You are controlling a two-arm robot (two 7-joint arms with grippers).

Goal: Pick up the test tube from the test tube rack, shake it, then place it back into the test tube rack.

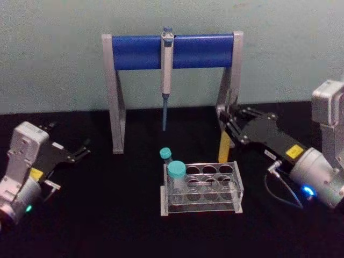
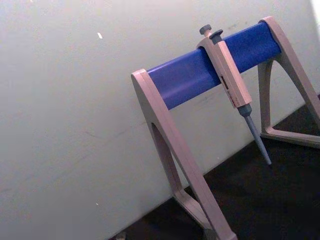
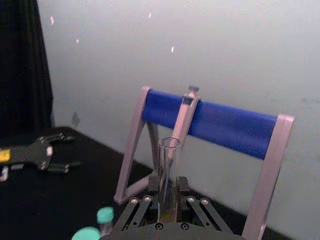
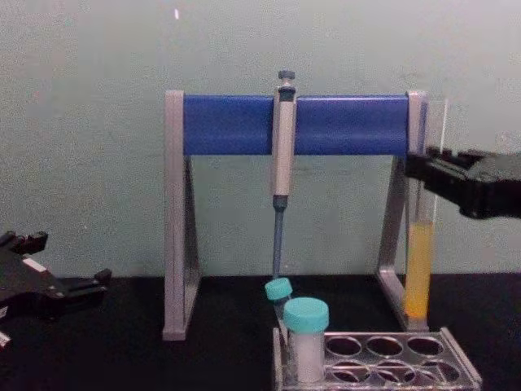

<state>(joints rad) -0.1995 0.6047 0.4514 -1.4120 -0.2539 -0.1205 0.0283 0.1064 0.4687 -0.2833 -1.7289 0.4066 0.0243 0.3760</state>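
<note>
Nearest on the black desk (image 1: pixel 107 215) sits the rack (image 1: pixel 215 189), a low clear block with rows of round holes, most of them open. At its left end stand two tubes: a short white tube (image 1: pixel 176 177) with a wide teal cap in the nearer hole, and behind it a small tube (image 1: pixel 165 155), also teal-capped. To the left of the rack and well apart from it, the left end effector (image 1: pixel 70 135) rests low by the desk with its fingers spread and nothing between them. On the right, the right end effector (image 4: pixel 423 165) reaches in above desk level and pinches the test tube (image 4: pixel 421 261) on its upper part. The test tube hangs upright, out of the rack, just beyond the rack's far right corner, with yellow liquid filling its lower part and its top end open. In the chest view its bottom sits above the rack's top plate, and the glass lines up in front of the right leg of the stand (image 1: pixel 115 107). That stand, grey legs with a blue crossbar, rises behind everything else. A pipette (image 1: pixel 166 70) hangs from the middle of the bar, tip down and clear of the desk. A pale wall (image 1: pixel 54 54) closes the scene behind.
</note>
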